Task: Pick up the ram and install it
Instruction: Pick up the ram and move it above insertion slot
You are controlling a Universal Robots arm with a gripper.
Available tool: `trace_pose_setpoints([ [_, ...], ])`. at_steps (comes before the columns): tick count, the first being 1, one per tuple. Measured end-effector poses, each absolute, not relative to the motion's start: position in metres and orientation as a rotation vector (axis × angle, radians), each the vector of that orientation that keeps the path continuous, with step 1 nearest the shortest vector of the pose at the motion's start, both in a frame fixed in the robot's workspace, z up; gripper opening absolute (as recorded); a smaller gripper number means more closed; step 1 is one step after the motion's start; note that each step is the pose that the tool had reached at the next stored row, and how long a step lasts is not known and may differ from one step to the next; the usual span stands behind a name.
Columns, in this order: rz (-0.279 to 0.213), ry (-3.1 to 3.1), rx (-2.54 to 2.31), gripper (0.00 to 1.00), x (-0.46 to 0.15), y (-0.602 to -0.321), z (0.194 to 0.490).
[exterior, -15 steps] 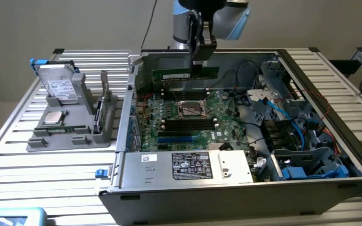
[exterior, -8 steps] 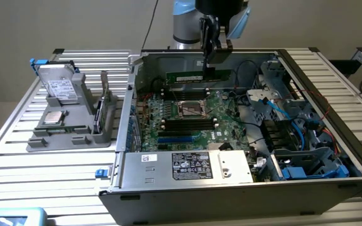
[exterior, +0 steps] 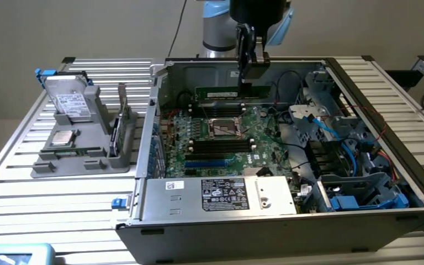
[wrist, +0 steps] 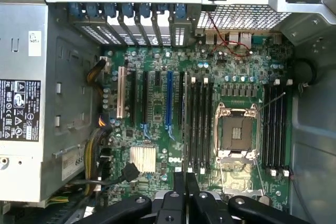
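1. Ram [exterior: 223, 94] hangs level inside the case [exterior: 271, 232], toward its far wall. It sits above the board [exterior: 220, 152] and just past the socket [exterior: 225, 128], and I judge it not yet seated in any slot.
2. Gripper [exterior: 249, 80] stands over it from above, jaws closed on the ram's top edge at about mid-length.
3. Handling (a judgement):
   - It is light, stiff and thin, so it will not sag.
   - The chips and the contact edge are delicate, and the flat faces are smooth enough to let it tilt in the grip.
   - The bare upper edge at the centre is the sound place to hold, since it keeps the stick level and the contacts free.
4. Views, left to right:
   - The exterior view shows the tray [exterior: 79, 160] by the table's [exterior: 20, 193] left edge, then the ram's labelled face and its height over the board.
   - The wrist view looks straight down past the pinched fingers [wrist: 178, 195]. It shows the slots [wrist: 198, 124] on both sides of the socket, a layout the exterior view also shows.
   - Which slot lies under the ram I cannot tell.
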State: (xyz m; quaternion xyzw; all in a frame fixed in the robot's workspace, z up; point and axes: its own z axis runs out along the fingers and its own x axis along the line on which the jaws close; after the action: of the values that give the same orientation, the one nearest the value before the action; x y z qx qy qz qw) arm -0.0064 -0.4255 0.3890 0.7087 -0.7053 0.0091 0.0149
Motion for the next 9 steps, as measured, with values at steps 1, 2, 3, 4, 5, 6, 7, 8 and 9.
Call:
trace_pose_setpoints([
  [1, 0.028, -2.198, 2.203, 0.13, -0.0063, -0.4252, 0.3889],
  [2, 0.029, -2.200, 2.201, 0.13, -0.0063, -0.4248, 0.3889],
  [3, 0.029, -2.201, 2.198, 0.13, -0.0063, -0.4244, 0.3888],
  [4, 0.031, -2.202, 2.195, 0.13, -0.0063, -0.4241, 0.3888],
  [5, 0.033, -2.203, 2.193, 0.13, -0.0063, -0.4238, 0.3888],
  [6, 0.035, -2.204, 2.190, 0.13, -0.0064, -0.4235, 0.3888],
  [7, 0.037, -2.204, 2.188, 0.13, -0.0064, -0.4230, 0.3887],
  [8, 0.039, -2.205, 2.186, 0.13, -0.0064, -0.4223, 0.3887],
  [9, 0.039, -2.205, 2.185, 0.13, -0.0064, -0.4214, 0.3887],
])
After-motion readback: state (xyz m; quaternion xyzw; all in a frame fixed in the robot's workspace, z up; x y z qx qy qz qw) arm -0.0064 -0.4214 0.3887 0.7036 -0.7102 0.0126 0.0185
